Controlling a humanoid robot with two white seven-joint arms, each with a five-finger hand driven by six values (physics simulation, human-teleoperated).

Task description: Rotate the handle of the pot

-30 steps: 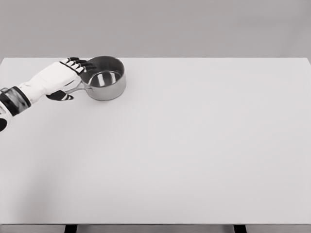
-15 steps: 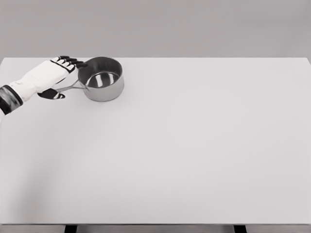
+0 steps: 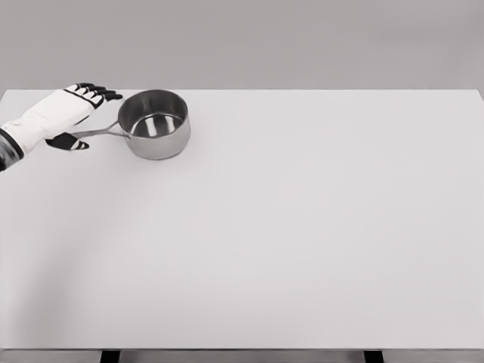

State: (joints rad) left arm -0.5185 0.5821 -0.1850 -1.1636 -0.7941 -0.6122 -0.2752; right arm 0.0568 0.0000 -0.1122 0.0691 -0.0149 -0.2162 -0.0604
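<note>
Stainless steel is what the pot (image 3: pixel 155 124) is made of; it is seen upright near the far left corner of the white table (image 3: pixel 302 227), with its thin handle (image 3: pixel 98 132) pointing left. The left hand (image 3: pixel 59 115) is placed over the handle's outer end, fingers (image 3: pixel 94 91) extended and thumb below. Whether the handle is actually gripped cannot be made out.

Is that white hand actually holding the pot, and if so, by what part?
It cannot be told for sure. The left hand sits at the outer end of the pot's thin handle, fingers stretched out rather than wrapped round it.
</note>
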